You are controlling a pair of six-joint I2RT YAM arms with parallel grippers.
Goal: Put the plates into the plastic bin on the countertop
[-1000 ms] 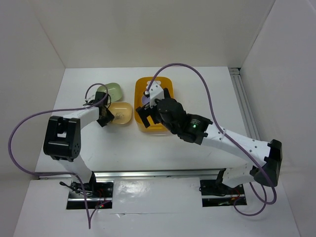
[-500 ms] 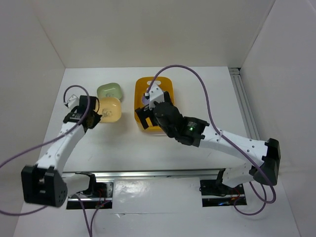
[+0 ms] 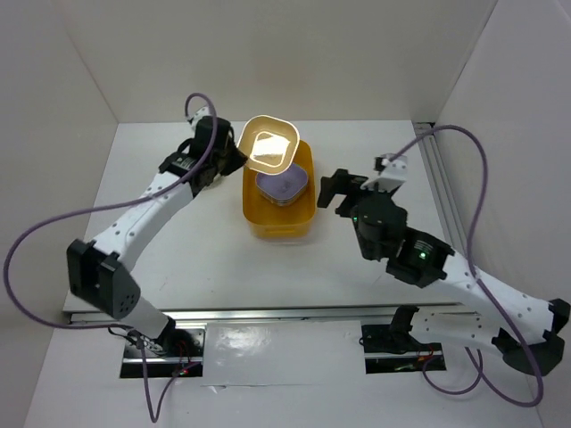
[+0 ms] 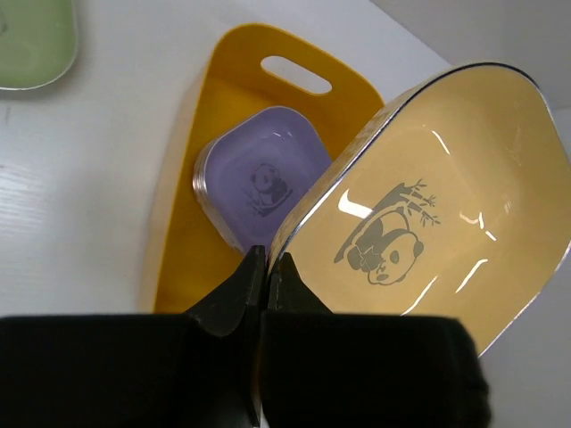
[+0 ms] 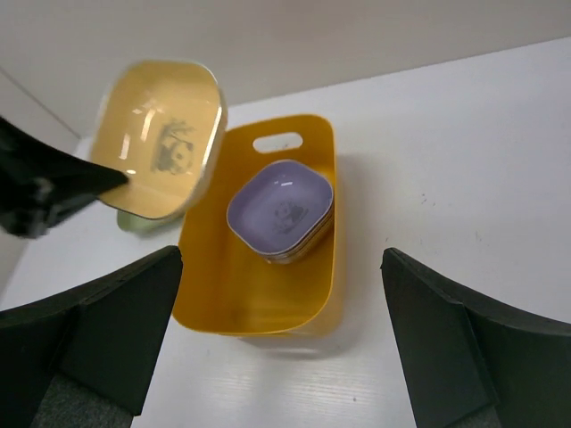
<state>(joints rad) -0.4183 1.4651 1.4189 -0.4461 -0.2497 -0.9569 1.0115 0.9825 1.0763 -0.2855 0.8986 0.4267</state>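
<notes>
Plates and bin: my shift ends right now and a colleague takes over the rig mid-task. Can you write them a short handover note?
Grippers: the left gripper is shut on the rim of the yellow plate, holding it tilted above the far end of the plastic bin. The right gripper is open and empty, to the right of the bin.
Done: a stack topped by the lavender plate lies in the bin.
Left: lower the yellow plate into the bin and release it. Then fetch the green plate, which sits on the countertop left of the bin.
</notes>
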